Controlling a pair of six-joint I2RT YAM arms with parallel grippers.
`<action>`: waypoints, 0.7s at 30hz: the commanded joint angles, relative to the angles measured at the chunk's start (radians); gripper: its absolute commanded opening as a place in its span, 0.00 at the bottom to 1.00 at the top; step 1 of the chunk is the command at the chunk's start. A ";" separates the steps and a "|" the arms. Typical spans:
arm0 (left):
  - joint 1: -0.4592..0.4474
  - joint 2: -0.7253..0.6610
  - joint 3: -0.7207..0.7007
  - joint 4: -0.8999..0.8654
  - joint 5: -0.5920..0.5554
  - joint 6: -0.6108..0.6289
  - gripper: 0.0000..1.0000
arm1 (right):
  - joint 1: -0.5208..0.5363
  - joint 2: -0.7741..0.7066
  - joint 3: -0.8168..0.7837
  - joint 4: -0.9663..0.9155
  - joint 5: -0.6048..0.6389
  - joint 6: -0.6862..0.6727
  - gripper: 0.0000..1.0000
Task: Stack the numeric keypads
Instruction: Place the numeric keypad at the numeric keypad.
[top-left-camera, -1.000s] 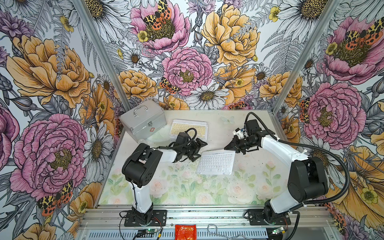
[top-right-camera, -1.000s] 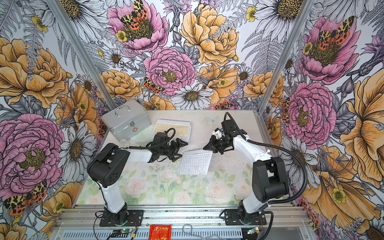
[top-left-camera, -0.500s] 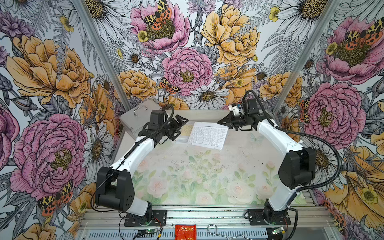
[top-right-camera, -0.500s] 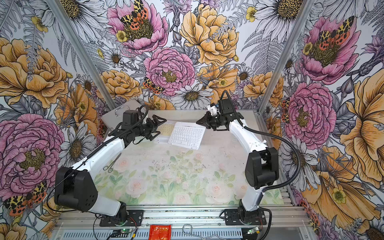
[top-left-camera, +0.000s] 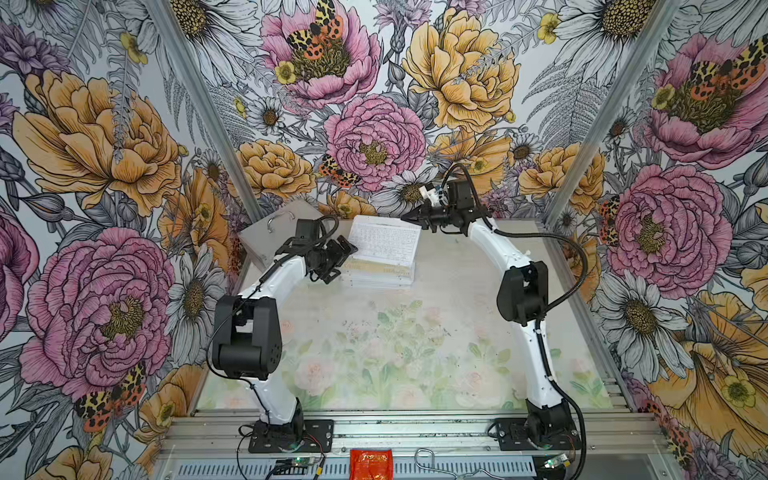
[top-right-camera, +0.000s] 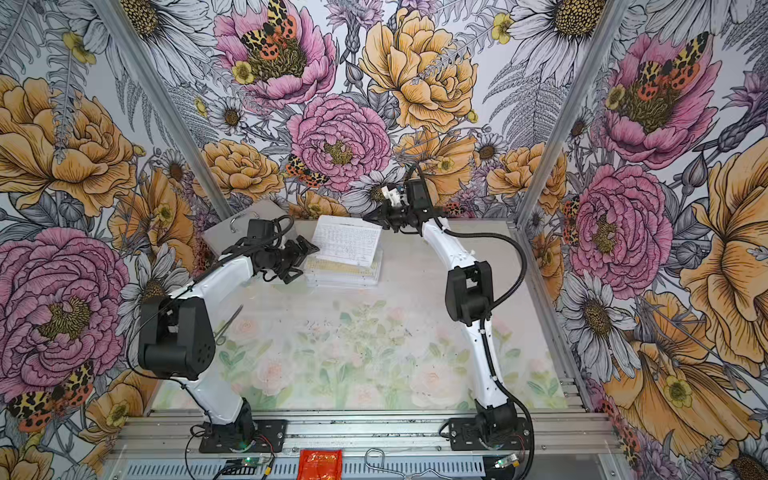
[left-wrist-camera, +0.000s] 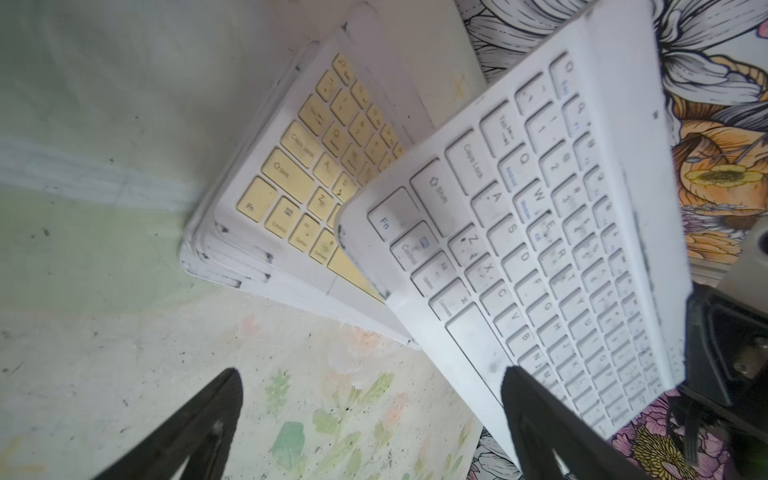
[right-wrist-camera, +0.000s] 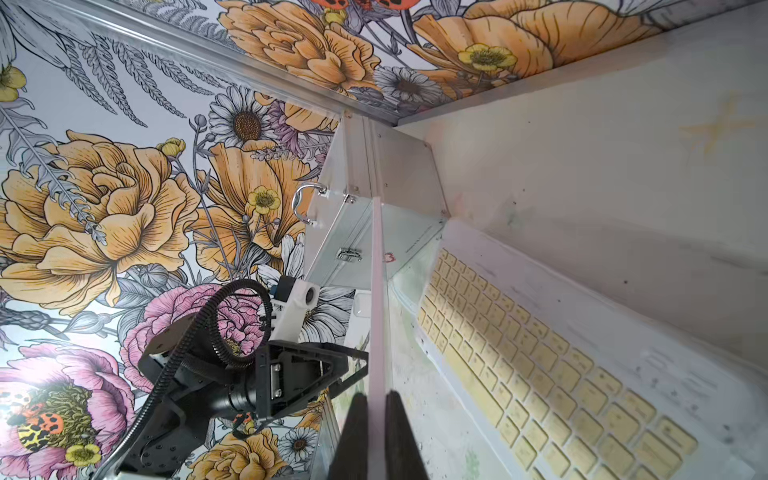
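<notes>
From mid-frame the white keypad (top-left-camera: 384, 241) is brought over the stack (top-left-camera: 380, 276), pinched by the right gripper (top-left-camera: 409, 217), left gripper (top-left-camera: 340, 262) spread wide; lowering is judged next

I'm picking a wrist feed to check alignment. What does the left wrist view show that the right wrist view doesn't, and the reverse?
Only the left wrist view: the white keypad from its key face, legends readable, and the layered edges of the stack.
Only the right wrist view: the silver case, and the right gripper with its jaws shut on the white keypad's thin edge.
Both: the white keypad, and the yellow keypad on top of the stack.
</notes>
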 joint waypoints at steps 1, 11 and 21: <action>0.020 0.031 0.052 -0.005 -0.024 0.038 0.99 | 0.012 0.077 0.155 0.042 -0.114 0.030 0.00; 0.041 0.144 0.104 -0.006 -0.038 0.049 0.99 | 0.012 0.236 0.274 0.060 -0.154 0.041 0.00; 0.045 0.179 0.123 -0.006 -0.039 0.055 0.99 | 0.009 0.281 0.269 0.058 -0.151 0.027 0.00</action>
